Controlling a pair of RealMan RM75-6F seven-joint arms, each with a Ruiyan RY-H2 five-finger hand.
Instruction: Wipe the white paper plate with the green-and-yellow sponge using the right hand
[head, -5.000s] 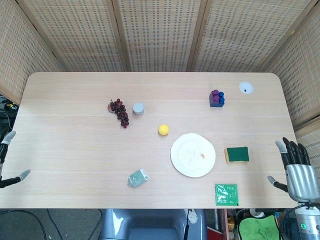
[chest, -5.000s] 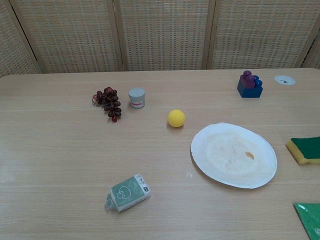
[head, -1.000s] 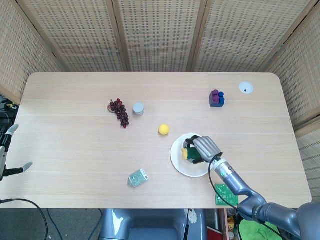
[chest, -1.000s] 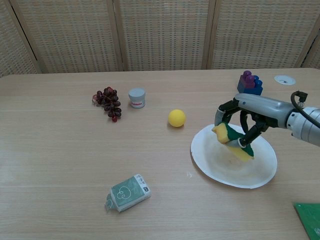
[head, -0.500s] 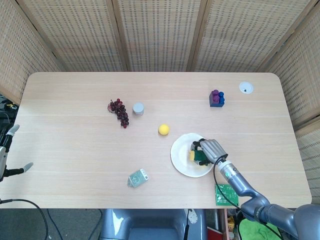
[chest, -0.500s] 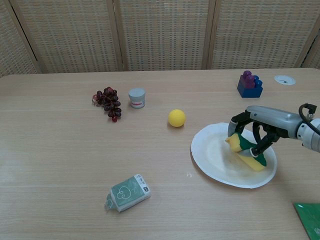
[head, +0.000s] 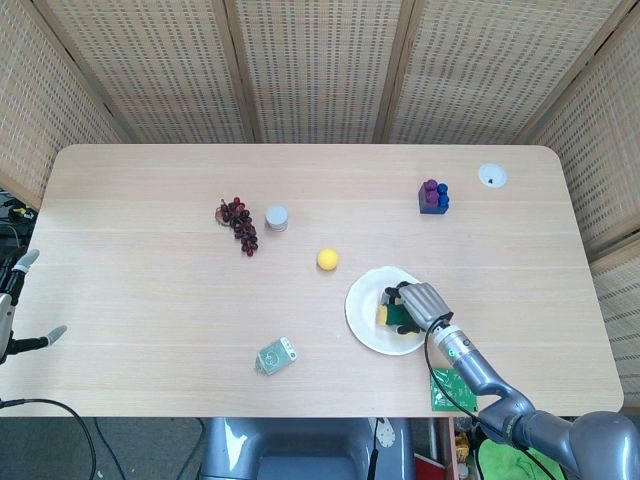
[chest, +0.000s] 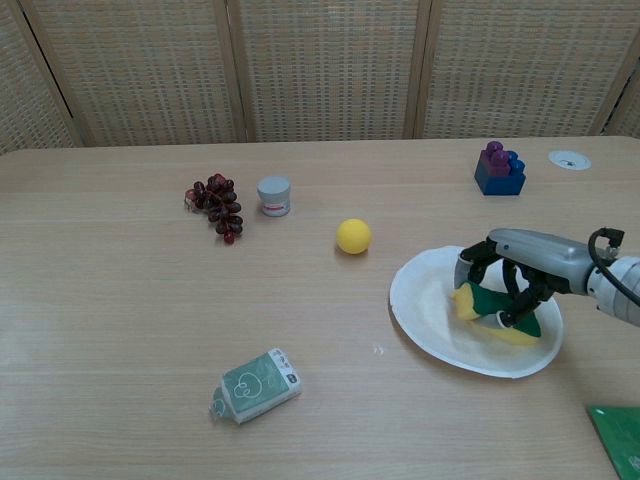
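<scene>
1. Here, in the head view, the green-and-yellow sponge (head: 390, 312) is being held by the right hand (head: 418, 302) over the right half of the white paper plate (head: 366, 305); the fingers are being curled down around the sponge, though the grip itself is largely being covered by the back of the hand.

2. At the left edge of the same view, the left hand (head: 12, 305) is being shown only in part, well apart from the plate; a few fingertips are being seen spread with nothing between them, and the rest is being cut off by the frame.

3. In the chest view, the sponge (chest: 497, 307) is being pinched between the fingers and thumb of the right hand (chest: 513, 270) and is being pressed, tilted, against the plate's (chest: 425, 300) surface near its right side. The left hand is not being shown here.

4. The task is being judged as under way: the sponge is already being held on the plate, so the pick-up is done, and wiping strokes across the left and near parts of the plate are being judged as what is left.

5. Whether any mark is remaining on the plate cannot be told, since the area under the sponge and hand is being hidden. The green packet (chest: 621, 432) at the lower right corner is being cut off by the frame.
</scene>
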